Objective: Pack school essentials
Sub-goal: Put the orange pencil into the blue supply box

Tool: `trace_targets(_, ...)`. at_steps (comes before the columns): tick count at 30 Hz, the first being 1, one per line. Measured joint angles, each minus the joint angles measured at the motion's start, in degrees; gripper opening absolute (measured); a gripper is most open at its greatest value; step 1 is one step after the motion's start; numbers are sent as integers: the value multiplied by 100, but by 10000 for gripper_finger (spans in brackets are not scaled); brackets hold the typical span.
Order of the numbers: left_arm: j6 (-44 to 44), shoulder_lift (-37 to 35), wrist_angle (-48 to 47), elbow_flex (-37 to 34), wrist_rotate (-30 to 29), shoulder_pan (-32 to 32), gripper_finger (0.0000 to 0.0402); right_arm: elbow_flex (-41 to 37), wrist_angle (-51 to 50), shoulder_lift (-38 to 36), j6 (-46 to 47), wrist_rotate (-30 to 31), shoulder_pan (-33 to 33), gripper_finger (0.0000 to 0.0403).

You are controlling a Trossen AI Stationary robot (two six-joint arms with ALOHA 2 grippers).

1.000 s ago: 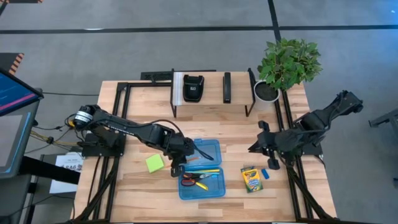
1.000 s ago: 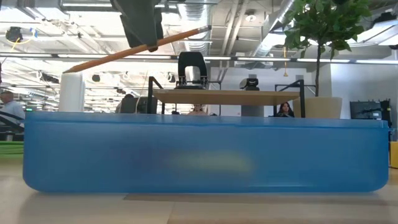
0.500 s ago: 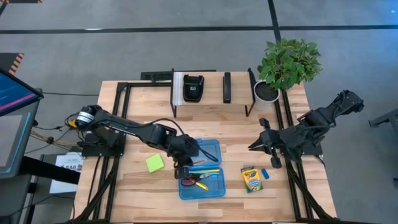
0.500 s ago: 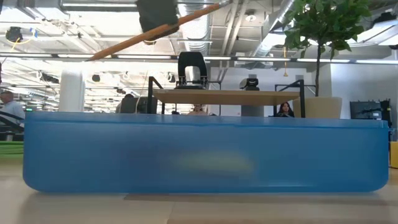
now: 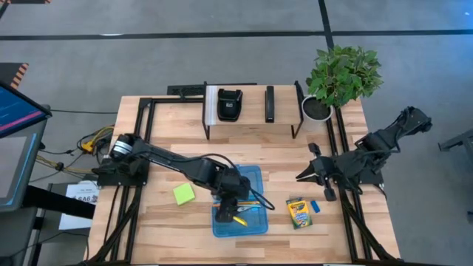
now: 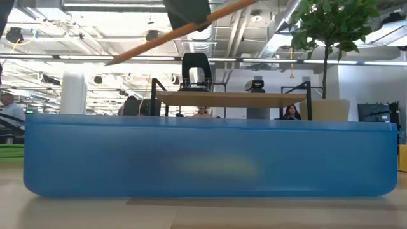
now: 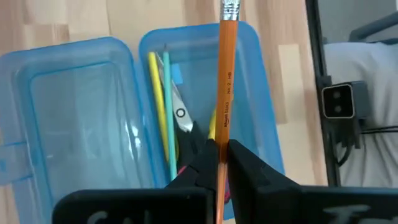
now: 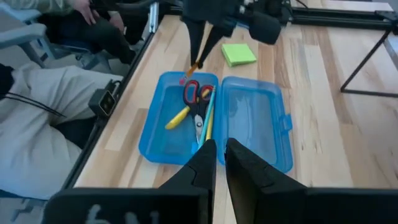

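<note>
An open blue pencil case (image 5: 240,219) lies near the table's front edge, its lid (image 7: 68,112) folded out flat beside the tray. In the tray (image 7: 255,99) lie a yellow pencil (image 7: 155,106), a teal one (image 7: 166,106) and red-handled scissors (image 8: 196,93). My left gripper (image 5: 238,203) hangs over the tray, shut on an orange pencil (image 7: 227,68). On the table rest a lime-green sticky-note pad (image 5: 184,193), a crayon box (image 5: 298,212) and a small blue eraser (image 5: 315,206). My right gripper (image 5: 304,175) waits shut, raised at the right. My left gripper pinches the orange pencil's shaft (image 7: 222,134) between its two fingers, about mid-length, coming from above and slanting down. The pencil is lifted clear above the case and tilted (image 6: 159,41), its metal-banded eraser end (image 7: 229,9) pointing away from the wrist.
A shelf frame (image 5: 251,111) at the far edge carries a black boxy device (image 5: 229,104) and a slim black item (image 5: 270,103). A potted plant (image 5: 341,74) stands at the far right corner. Seated people show beside the table in the right wrist view.
My left gripper has carried the orange pencil toward the table's right edge, from the case's left side to over its tray. It has rolled a little, and the pencil stays tilted and clear of the case.
</note>
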Motion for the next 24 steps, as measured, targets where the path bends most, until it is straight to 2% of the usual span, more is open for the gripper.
trace_targets(13,-10,105,1,-23,-258,-40,0,-1797,1269,-1560,417,155,-26,54)
trace_targets(16,-8,168,132,-2,-360,-79,0,-2032,1600,-1698,428,168,-74,54)
trace_targets(24,-8,507,91,-17,-590,-140,0,-2265,1646,-1700,424,166,-275,54)
